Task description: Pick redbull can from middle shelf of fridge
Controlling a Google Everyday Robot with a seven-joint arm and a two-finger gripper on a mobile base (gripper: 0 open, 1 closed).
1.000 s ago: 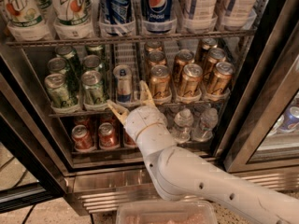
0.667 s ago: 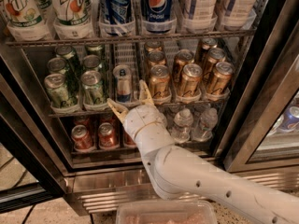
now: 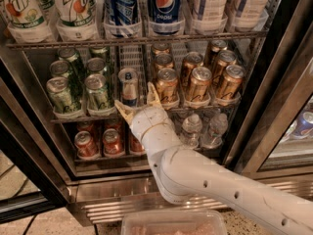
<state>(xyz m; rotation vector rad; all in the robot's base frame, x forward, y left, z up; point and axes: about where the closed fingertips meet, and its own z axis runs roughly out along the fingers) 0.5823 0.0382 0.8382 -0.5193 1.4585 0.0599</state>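
The redbull can (image 3: 128, 85) is a slim blue-and-silver can standing at the front of the middle shelf (image 3: 88, 116), between the green cans (image 3: 98, 92) and the gold cans (image 3: 198, 84). My gripper (image 3: 138, 101) is right in front of the can at the shelf's front edge. Its two tan fingers are spread, one (image 3: 122, 110) low on the left, the other (image 3: 153, 95) to the right of the can. They do not hold the can. The fridge (image 3: 146, 190) stands open, with its steel base below.
The top rack holds 7up bottles (image 3: 73, 9) and Pepsi bottles (image 3: 164, 6). The bottom rack holds red cans (image 3: 100, 141) and water bottles (image 3: 203, 129). A dark door edge (image 3: 274, 97) stands on the right. A clear plastic bin (image 3: 173, 223) sits at the bottom.
The gripper has moved slightly forward, closer to the redbull can. The cans have not moved.
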